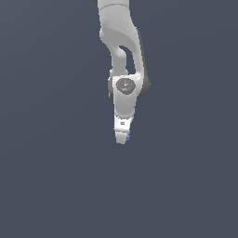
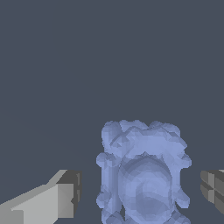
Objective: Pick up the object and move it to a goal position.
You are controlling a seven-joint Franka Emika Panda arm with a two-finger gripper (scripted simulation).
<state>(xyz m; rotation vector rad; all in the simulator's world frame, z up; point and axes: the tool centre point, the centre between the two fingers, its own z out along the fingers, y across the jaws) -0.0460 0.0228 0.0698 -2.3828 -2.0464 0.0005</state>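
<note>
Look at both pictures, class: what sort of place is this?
Most likely a bare simulated test scene: a flat, featureless slate-grey surface, a plainly rendered white arm, and one faceted periwinkle-blue object between the open gripper's fingers.

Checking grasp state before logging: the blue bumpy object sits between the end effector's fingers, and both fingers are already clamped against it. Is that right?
Not quite. The blue bumpy object does sit between the end effector's fingers, but the wrist view shows open gaps on both sides, so the fingers are apart from it, not clamped.

A plain, evenly lit slate-grey backdrop (image 1: 46, 186) fills both views
</note>
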